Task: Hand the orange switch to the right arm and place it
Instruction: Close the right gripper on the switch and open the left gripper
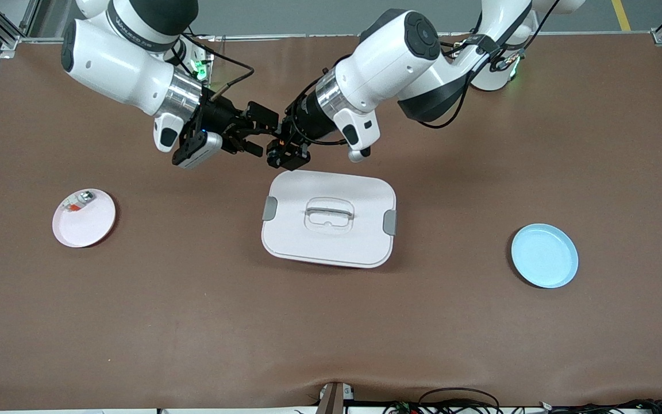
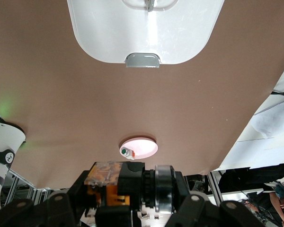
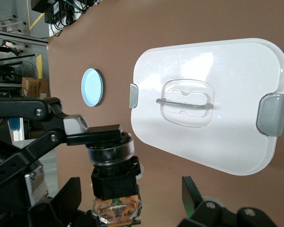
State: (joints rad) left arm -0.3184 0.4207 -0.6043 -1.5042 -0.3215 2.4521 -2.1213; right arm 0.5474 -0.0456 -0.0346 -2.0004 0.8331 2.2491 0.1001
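Left gripper (image 1: pixel 281 150): jaws clamped on the orange switch (image 3: pixel 114 176), held in the air over bare table just off the white lidded box (image 1: pixel 329 217), on the side toward the robots' bases. In the right wrist view the switch shows a silvery collar, a black boxy body and orange-brown contacts at its end; its cap is not clearly visible from any view.

Right gripper (image 1: pixel 249 138): jaws apart, one finger (image 3: pixel 68 201) on each side of the switch body, not yet touching it as far as the right wrist view allows.

Step in hand: mid-air handover, receiving jaws in position round the part, grip not yet taken.

Next move calls for: right jaws to close squarely on the black body, below the left fingers' hold; only then should the left jaws let go and draw away. Early release would likely drop the part onto the table.

Surroundings: pink plate (image 1: pixel 84 218) toward the right arm's end of the table, holding a small silver-and-clear piece (image 1: pixel 78 202). Blue plate (image 1: pixel 544 256) toward the left arm's end, bare. Brown table mat (image 1: pixel 331 333).
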